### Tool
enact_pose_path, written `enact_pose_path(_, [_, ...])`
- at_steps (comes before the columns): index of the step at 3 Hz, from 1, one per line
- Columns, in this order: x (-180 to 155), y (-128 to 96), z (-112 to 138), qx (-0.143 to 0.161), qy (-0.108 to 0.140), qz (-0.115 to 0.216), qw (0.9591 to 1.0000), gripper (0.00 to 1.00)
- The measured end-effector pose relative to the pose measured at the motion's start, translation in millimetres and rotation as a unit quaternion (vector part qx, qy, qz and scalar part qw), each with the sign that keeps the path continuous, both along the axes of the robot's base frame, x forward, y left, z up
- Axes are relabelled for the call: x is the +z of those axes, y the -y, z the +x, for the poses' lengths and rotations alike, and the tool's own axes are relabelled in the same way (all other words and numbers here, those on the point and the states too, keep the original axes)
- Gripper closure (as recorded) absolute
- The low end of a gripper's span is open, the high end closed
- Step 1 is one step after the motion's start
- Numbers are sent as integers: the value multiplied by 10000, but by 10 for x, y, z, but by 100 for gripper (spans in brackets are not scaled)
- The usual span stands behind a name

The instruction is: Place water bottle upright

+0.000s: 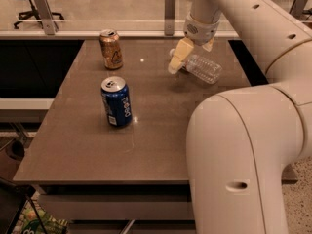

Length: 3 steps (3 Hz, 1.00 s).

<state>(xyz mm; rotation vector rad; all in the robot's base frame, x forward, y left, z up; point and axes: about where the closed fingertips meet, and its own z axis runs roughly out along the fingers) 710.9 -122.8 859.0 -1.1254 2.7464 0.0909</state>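
The water bottle, clear and ribbed, lies tilted on its side over the far right part of the brown table. Its neck end points left, into my gripper. The gripper comes down from the white arm and is open around the bottle's neck end. One pale yellow finger shows in front of the bottle; the other is mostly hidden behind it. The bottle casts a shadow on the table just below it.
A blue Pepsi can stands upright at the table's middle left. A gold can stands near the far left edge. My large white arm body fills the right foreground and hides the table's right front. A glass rail runs behind the table.
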Motion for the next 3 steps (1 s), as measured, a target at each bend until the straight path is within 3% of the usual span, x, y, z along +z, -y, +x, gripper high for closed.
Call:
enact_pose_path(1, [18,32,37,63,17,-46,10000,0])
enact_pose_path(3, [-32,-13,135,61,140,-4,9999,40])
